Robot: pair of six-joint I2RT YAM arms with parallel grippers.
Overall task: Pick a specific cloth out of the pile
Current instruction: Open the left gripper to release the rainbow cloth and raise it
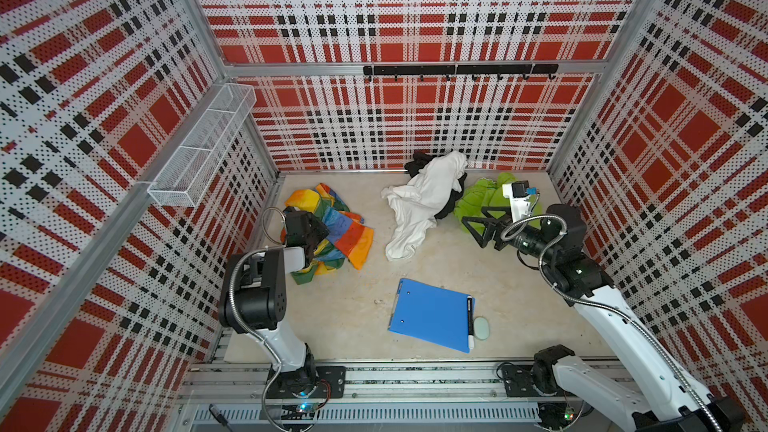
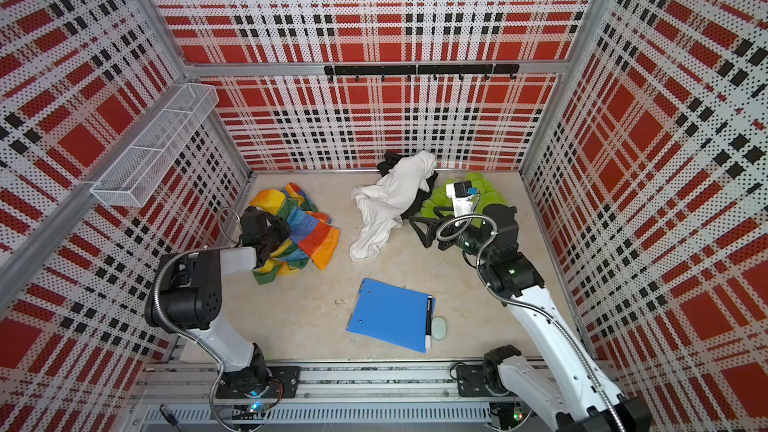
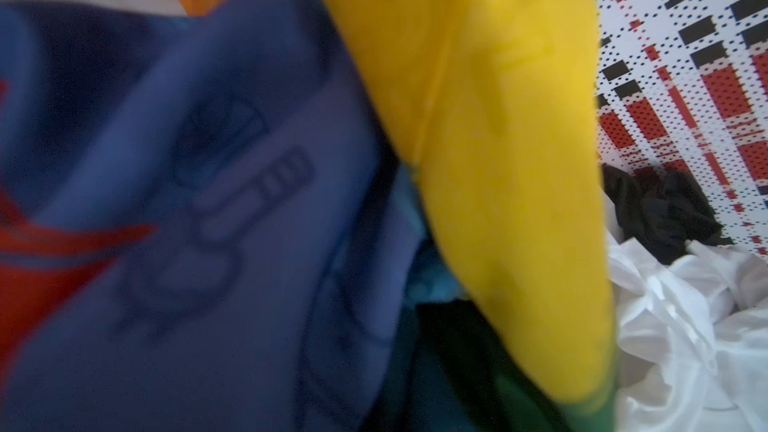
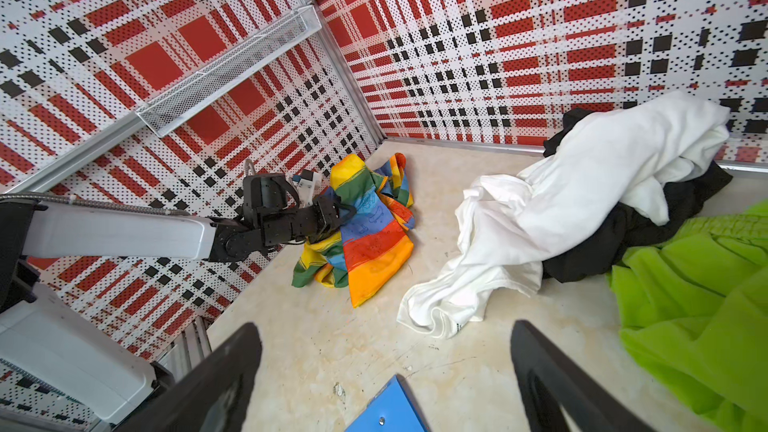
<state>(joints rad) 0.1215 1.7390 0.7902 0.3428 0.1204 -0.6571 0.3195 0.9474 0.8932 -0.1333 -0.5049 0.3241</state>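
Note:
The cloth (image 1: 347,234) (image 2: 311,232) (image 4: 374,243), shiny with orange, yellow, red, blue and green blocks, lies crumpled at the table's left, apart from the pile (image 1: 424,197) (image 2: 390,197). My left gripper (image 1: 313,243) (image 2: 270,243) (image 4: 340,218) is pressed into the cloth's left side, its fingertips buried in the folds. Blurred blue and yellow folds of the cloth (image 3: 249,243) fill the left wrist view and hide the jaws. My right gripper (image 1: 473,232) (image 2: 419,231) (image 4: 384,326) hovers open and empty in front of the pile.
The pile holds a white cloth (image 4: 561,209), a black one (image 4: 648,226) and a lime-green one (image 4: 685,305) against the back wall. A blue clipboard (image 1: 432,313) with a marker (image 1: 470,322) lies front centre. A wire basket (image 1: 203,147) hangs on the left wall.

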